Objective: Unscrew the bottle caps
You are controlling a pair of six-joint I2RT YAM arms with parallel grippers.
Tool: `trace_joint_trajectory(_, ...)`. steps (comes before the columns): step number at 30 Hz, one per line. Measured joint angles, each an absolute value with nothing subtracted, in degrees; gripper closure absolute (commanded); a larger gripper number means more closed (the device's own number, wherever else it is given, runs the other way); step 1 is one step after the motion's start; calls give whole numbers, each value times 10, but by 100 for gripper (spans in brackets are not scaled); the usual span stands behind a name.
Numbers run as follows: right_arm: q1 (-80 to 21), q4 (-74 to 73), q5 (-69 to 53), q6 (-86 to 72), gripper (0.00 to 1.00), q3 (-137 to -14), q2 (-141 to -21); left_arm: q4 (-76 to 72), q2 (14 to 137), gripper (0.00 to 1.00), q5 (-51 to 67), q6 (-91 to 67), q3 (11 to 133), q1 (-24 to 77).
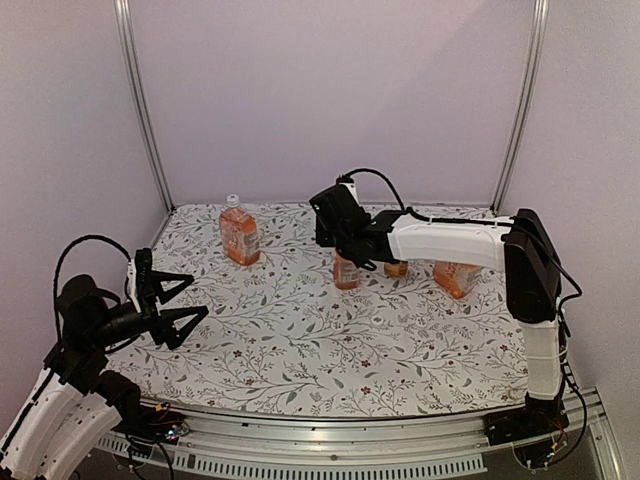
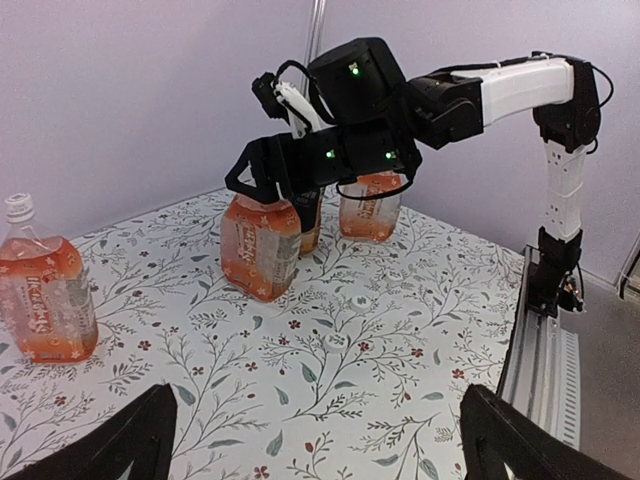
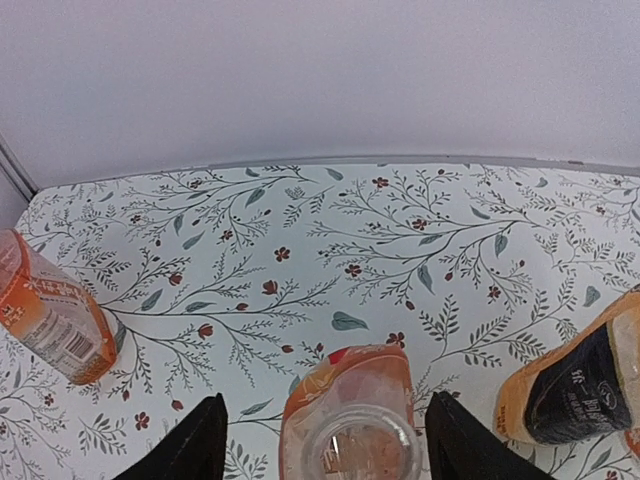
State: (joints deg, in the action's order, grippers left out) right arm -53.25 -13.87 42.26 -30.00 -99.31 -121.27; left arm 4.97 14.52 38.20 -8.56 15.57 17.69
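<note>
Right wrist view: right hand point(image 3: 326, 402) spread astride an uncapped bottle point(image 3: 350, 385); left hand point(image 1: 197, 296) spread too.

White tablecloth point(image 1: 300, 350) sprigged with grey-green leaves and small red flowers; clear plastic bottle point(image 1: 240, 238) showing orange, its small round screw cap point(image 1: 233, 200) white.

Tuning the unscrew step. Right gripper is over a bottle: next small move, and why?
Probably raise the right gripper slightly, open, off the top of the bottle. Its open fingers straddle that top, roughly centred in the wrist view. The top looks clear rather than white, so I can't tell if it is capped. The left gripper is open, far from it.
</note>
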Motion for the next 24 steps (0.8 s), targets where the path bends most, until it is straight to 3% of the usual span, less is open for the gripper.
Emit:
trace_joint_trajectory(6,-532,-158,413,-283,2,-1000,-1213,50,145,0,383,-84,156,176)
trace_joint_trajectory(19,-532,-232,371,-168,1,-1096,-1188,50,146,1,381,-83,156,173)
trace_joint_trajectory(22,-530,-245,291,-143,1,-1096,-1157,59,158,3,367,-80,163,172)
trace_joint_trajectory(24,-523,-229,159,-136,3,-1084,-1125,87,181,5,350,-70,187,172)
